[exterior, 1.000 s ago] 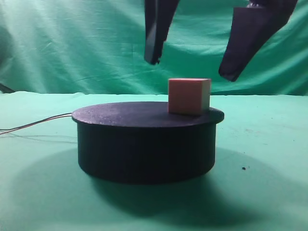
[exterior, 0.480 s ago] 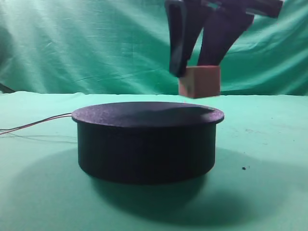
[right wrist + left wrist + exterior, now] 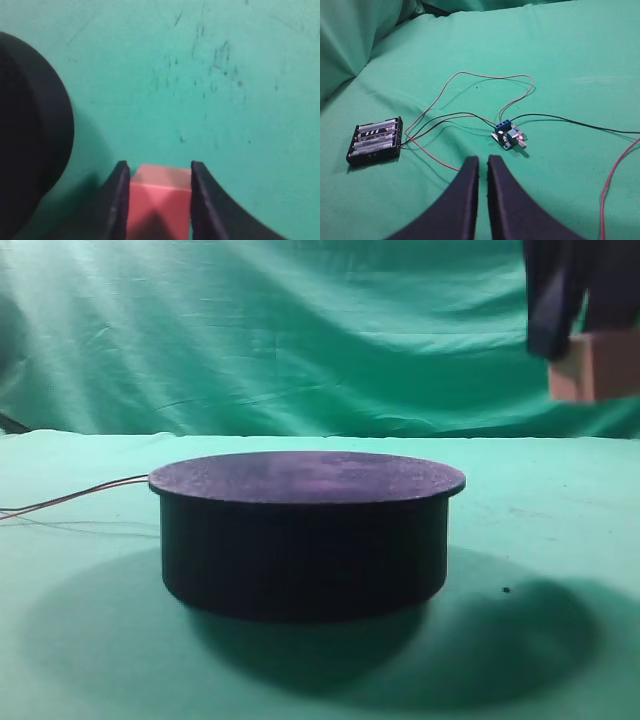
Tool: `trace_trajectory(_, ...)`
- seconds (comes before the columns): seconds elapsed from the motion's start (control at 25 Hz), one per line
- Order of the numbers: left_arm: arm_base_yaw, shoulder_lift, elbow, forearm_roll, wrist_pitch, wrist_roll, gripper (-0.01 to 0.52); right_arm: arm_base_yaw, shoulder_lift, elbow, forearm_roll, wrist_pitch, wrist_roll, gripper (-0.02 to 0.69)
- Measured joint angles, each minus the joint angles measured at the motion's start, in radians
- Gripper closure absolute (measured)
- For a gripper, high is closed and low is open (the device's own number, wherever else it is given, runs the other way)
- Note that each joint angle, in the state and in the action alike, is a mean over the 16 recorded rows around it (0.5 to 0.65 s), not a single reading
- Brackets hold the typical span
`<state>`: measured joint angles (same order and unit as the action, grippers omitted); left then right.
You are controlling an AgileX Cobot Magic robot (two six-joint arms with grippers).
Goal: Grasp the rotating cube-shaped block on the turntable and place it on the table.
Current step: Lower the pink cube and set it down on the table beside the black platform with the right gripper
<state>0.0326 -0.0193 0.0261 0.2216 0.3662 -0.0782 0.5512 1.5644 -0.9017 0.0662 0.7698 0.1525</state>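
1. Right wrist view: your right gripper is clamped on the cube-shaped block, up in the air over the table.
2. Turntable sits left of it, top bare.
3. Left gripper is pinched closed near the battery holder.

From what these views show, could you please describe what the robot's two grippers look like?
Both are plain matte black. The left gripper has two smooth, curved fingers that broaden toward the base and taper to flat tips. The right gripper has the same dark fingers with flat inner faces and flat tips. No markings, cables or pads show on either.
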Motion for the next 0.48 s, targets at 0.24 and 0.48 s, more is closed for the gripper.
trace_trajectory(0.24, 0.000, 0.000, 0.000, 0.000, 0.000, 0.000, 0.514, -0.006, 0.002, 0.006, 0.023, -0.027, -0.031, 0.284)
trace_trajectory(0.48, 0.000, 0.000, 0.000, 0.000, 0.000, 0.000, 0.514, -0.007, -0.119, -0.028, -0.007, 0.048, -0.009, 0.338)
